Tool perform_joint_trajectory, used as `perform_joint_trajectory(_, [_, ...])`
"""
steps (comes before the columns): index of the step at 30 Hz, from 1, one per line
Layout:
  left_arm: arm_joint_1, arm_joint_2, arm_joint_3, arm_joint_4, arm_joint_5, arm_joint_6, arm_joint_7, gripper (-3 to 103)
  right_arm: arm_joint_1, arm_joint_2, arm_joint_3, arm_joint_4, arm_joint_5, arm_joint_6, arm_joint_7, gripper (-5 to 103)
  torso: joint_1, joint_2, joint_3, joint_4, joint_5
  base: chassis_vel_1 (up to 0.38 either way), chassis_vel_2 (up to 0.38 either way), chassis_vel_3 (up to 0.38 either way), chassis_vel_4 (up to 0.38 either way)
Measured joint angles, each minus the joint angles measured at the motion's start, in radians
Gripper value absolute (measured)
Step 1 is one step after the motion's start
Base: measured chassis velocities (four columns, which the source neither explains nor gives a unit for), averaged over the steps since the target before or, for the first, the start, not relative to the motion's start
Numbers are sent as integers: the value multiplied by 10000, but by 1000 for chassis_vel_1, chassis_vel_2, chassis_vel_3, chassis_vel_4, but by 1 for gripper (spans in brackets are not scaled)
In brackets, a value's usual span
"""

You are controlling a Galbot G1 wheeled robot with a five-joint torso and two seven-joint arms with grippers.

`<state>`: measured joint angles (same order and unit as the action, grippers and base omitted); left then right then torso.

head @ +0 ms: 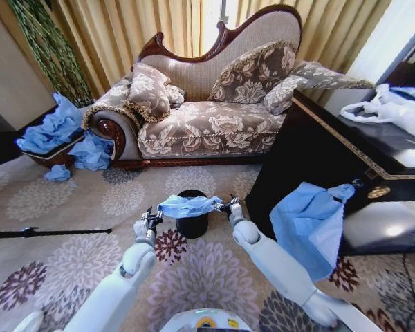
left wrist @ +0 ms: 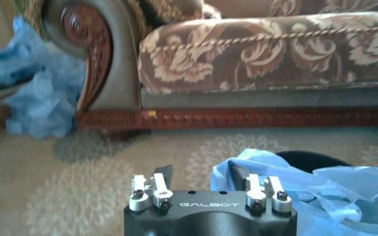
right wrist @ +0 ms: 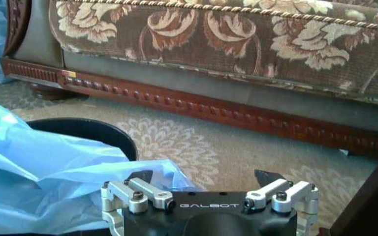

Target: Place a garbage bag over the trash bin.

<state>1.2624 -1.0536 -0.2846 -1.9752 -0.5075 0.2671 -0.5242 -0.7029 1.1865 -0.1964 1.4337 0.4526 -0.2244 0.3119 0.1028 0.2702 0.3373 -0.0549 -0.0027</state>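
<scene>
Garbage bag (head: 189,205) hiding trash bin (head: 193,224) rim

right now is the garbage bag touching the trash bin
Touching. In the head view the garbage bag lies across the trash bin rim; the right wrist view shows it draped over that rim.

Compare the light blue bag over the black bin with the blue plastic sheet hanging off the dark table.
The thin, translucent light blue garbage bag is crumpled and stretched sideways above the small black cylindrical trash bin; the larger blue plastic sheet hangs downward from the dark wooden table. The bag lies between the left hand and right hand; neither hand is near the sheet. The sheet looks bigger and more opaque. Both are blue plastic.
</scene>
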Motion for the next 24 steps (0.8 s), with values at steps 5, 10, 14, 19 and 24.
perform_joint_trajectory(5, [158,478,-50,-513,467,-103,531,84,-38,77,6,20,-26,5,41,100,0,0,0,1,0,0,0,0,0])
perform_joint_trajectory(10, [-390,805,215,-491,560,-20,1275,98,-30,154,-46,36,-37,6,124,100,0,0,0,-2,0,0,0,0,0])
perform_joint_trajectory(14, [-613,1058,313,-315,859,265,1776,100,-31,188,-46,36,-40,11,197,100,0,0,0,-3,-2,0,0,0,0])
perform_joint_trajectory(19, [42,1894,-266,-475,2998,1007,4554,100,-180,190,138,31,-93,67,229,100,0,0,0,2,0,0,0,0,0])
perform_joint_trajectory(24, [29,2172,-502,-15,4330,395,5619,100,-312,202,285,27,-169,124,222,100,0,0,1,2,-1,0,0,0,0])
